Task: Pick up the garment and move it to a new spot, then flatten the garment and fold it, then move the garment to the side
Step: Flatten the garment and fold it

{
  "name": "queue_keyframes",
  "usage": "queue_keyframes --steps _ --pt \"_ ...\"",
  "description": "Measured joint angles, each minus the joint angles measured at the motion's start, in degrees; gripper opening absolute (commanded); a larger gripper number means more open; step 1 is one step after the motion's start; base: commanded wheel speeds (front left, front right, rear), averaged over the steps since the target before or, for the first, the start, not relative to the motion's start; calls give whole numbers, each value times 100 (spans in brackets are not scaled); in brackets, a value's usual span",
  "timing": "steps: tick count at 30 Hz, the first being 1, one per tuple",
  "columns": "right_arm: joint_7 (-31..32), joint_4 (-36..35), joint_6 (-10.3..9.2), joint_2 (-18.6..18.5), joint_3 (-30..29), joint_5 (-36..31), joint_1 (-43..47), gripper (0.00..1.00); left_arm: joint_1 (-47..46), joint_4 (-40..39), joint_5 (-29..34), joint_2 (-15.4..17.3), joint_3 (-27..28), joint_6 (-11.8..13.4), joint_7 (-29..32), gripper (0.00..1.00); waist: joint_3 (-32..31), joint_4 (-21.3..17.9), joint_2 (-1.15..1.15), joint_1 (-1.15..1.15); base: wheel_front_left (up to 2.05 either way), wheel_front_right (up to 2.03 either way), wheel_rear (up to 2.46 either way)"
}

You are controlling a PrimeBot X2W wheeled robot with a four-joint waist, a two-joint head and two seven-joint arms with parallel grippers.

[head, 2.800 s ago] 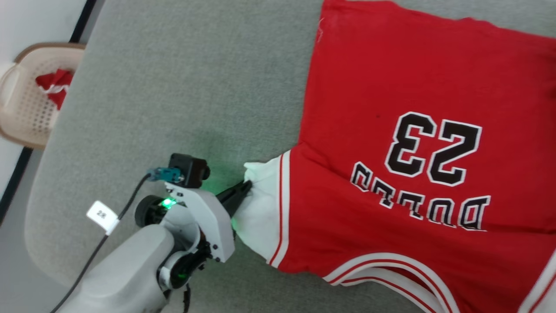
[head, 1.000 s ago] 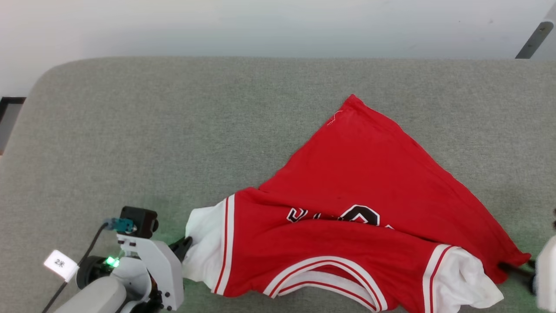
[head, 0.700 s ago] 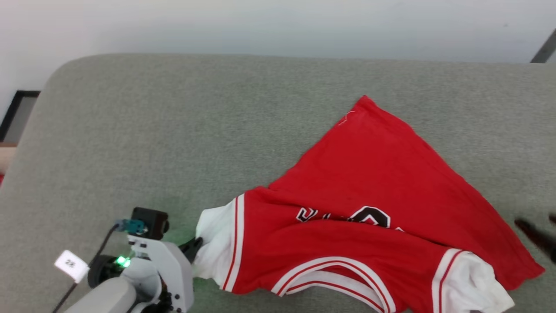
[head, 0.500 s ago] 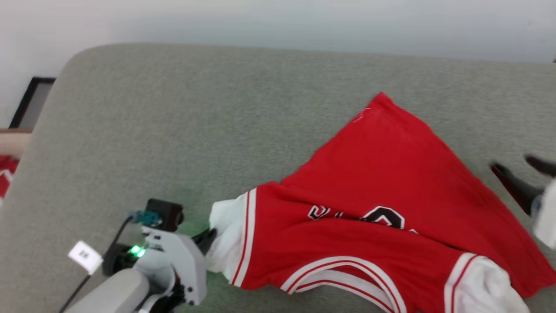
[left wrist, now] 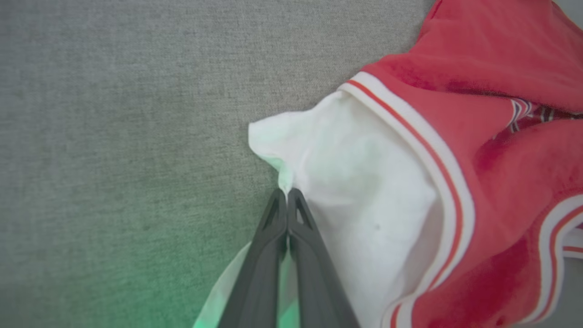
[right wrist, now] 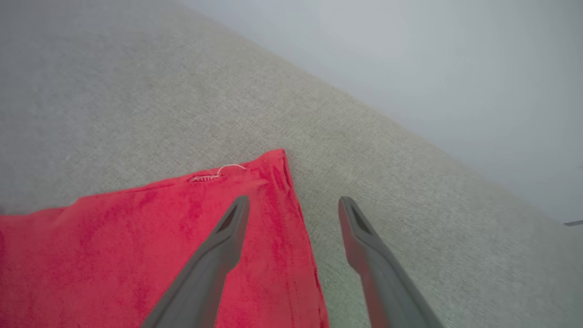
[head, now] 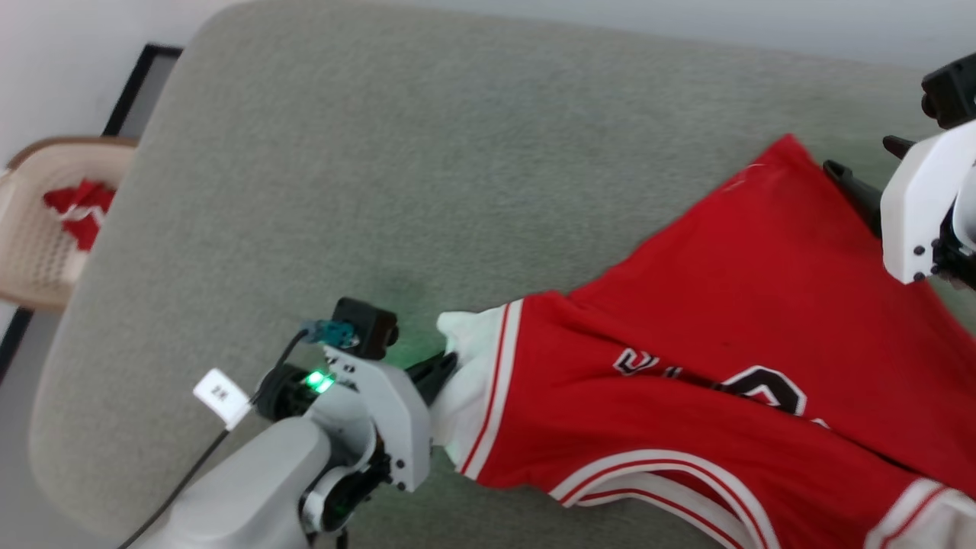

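Now the left gripper (left wrist: 287, 191) is pressing its two fingers tightly together on the very edge of the white sleeve (left wrist: 355, 182) of the garment (head: 686, 320). The garment is lying crumpled on the grey table (head: 381, 152), toward its near right part, with the lettering half hidden under a fold. The right gripper (right wrist: 294, 199) is hovering with its fingers spread apart at the far hem corner (right wrist: 268, 168). One finger is standing over the red cloth and the other over the bare table, and it is holding nothing.

In my judgement the robot is preparing to take this corner, so that it can stretch the shirt flat. The danger is coming from two sides. The left grip is holding only a thin bit of sleeve, so a strong pull could make the cloth slip out. The right fingers, if they are closing too high or beside the corner, could miss the hem or catch only one layer, and the fold would not open.
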Motion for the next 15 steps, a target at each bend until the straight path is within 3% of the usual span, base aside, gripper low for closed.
queue_keyframes --steps 7,14,15 --pt "-188 1157 0 -152 1073 456 -813 100 -314 367 49 -361 -81 -289 -119 0 279 401 0 0 0 0 0" --pt "242 1939 0 -242 1773 1040 -1302 100 -505 723 62 -637 -122 -538 -237 0 477 735 0 0 0 0 0" --pt "355 2030 0 -242 1825 1117 -1366 39 -528 769 58 -654 -126 -560 -253 0 500 762 0 0 0 0 0"
